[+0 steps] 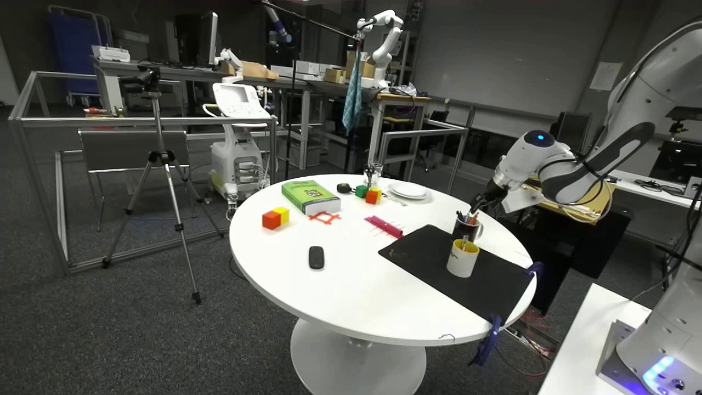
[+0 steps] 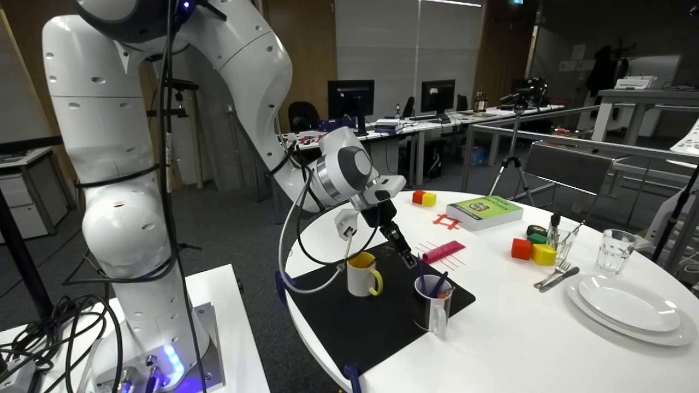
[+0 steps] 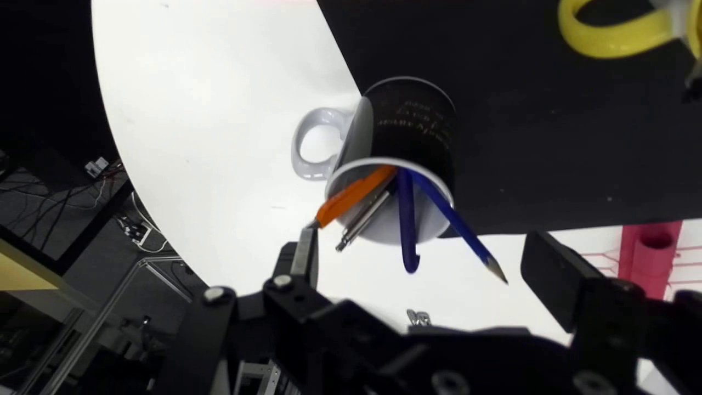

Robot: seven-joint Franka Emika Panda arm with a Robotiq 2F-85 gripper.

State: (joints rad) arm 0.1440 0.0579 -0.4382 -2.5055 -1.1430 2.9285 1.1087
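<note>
Spread gripper (image 3: 423, 253) above mug (image 3: 412, 122) of pens (image 3: 407, 219)

Wrist view: the jaws stand wide, pinching nothing. The pens, seen between them, look light, stiff and slick, best taken by their protruding shafts; the mug beyond seems breakable. In both exterior views, the mug stands below, pen tops near the gripper.
</note>
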